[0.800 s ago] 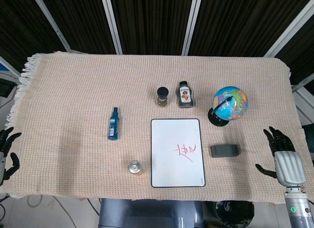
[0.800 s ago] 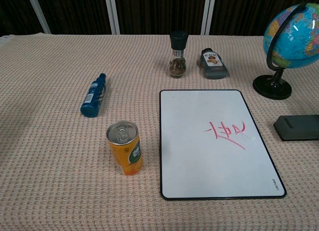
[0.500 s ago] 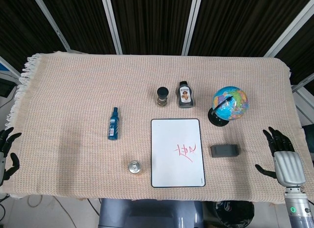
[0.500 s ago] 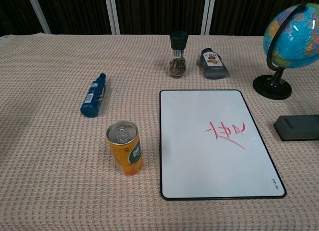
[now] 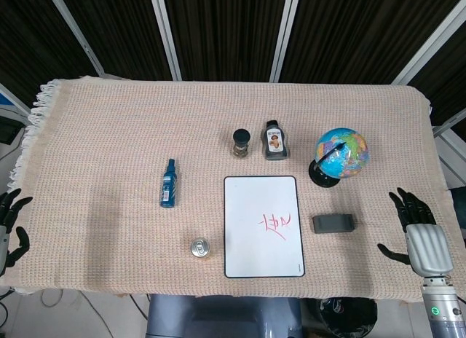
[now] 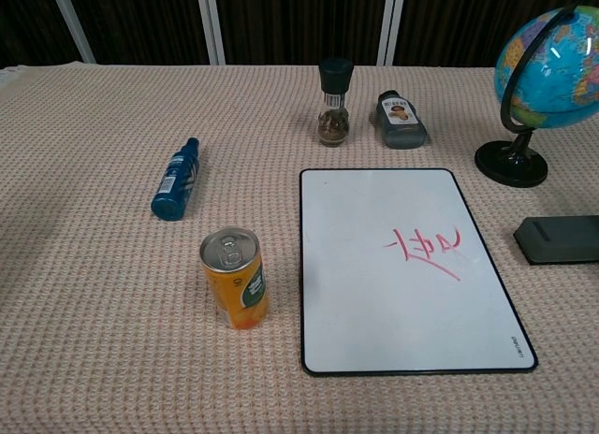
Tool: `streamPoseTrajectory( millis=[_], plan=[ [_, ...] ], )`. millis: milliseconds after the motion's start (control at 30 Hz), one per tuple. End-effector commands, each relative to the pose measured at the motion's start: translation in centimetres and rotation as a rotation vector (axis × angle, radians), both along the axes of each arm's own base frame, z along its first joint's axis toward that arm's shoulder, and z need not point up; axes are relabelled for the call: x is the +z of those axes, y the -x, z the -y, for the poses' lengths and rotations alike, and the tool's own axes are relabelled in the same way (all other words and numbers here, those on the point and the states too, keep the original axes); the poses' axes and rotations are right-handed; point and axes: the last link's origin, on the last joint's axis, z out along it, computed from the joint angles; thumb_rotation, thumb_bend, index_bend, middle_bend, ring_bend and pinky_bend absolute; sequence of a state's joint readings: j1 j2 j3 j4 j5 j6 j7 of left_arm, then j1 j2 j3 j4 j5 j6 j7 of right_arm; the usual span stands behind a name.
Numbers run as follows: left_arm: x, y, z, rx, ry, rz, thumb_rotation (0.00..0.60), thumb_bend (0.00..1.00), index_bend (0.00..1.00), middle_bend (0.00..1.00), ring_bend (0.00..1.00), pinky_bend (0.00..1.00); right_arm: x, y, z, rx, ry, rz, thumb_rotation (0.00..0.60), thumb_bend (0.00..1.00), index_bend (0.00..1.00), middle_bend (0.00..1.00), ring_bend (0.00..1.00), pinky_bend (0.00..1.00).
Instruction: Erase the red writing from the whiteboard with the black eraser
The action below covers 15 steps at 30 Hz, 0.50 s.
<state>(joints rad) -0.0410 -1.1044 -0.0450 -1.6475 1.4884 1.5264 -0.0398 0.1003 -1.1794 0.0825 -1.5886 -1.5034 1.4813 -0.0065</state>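
Fingers of the right hand are spread apart and hold nothing; the hand sits at the bench's right edge, palm down, seen in the head view only. Left hand shows partly at the left edge of the same view, its dark fingers also apart and empty. Black eraser lies flat on the woven cloth, between the right hand and the whiteboard, just beside the board's right edge and apart from the fingers, with no contact. Red writing is intact on the right half of the board. Globe stands behind the eraser. Behind the board stand a pepper grinder and a small dark bottle; a blue spray bottle lies on its side to the left, and an orange drink can stands upright near the board's left edge. Compared with the earlier frames, the right hand has stayed where it was; the eraser, the board and all other items are unmoved, and the writing is unchanged.
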Motion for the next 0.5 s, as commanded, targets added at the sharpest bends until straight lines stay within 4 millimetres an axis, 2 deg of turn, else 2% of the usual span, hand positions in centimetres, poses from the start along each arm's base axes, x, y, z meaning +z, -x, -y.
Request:
streamPoseTrajectory(
  millis=[33, 233, 367, 500],
  plan=[
    [-0.1, -0.1, 0.0, -0.001, 0.004, 0.0, 0.6, 0.74, 0.17, 0.04, 0.0, 0.0, -0.3, 0.0, -0.1, 0.001, -0.025, 0.013, 0.6, 0.03, 0.0, 0.0, 0.0, 0.12],
    [-0.1, -0.1, -0.3, 0.003, 0.004, 0.006, 0.6, 0.74, 0.17, 0.04, 0.0, 0.0, -0.6, 0.2, 0.3, -0.013, -0.092, 0.028, 0.6, 0.04, 0.0, 0.0, 0.0, 0.12],
    [0.0, -0.1, -0.3, 0.005, 0.006, 0.012, 0.6, 0.74, 0.17, 0.04, 0.0, 0.0, -0.9, 0.1, 1.8, -0.026, -0.147, 0.037, 0.6, 0.04, 0.0, 0.0, 0.03, 0.12],
    [0.1, -0.1, -0.3, 0.005, 0.005, 0.015, 0.6, 0.74, 0.17, 0.04, 0.0, 0.0, -1.7, -0.1, 3.6, -0.032, -0.217, 0.04, 0.6, 0.09, 0.0, 0.06, 0.08, 0.12]
  ],
)
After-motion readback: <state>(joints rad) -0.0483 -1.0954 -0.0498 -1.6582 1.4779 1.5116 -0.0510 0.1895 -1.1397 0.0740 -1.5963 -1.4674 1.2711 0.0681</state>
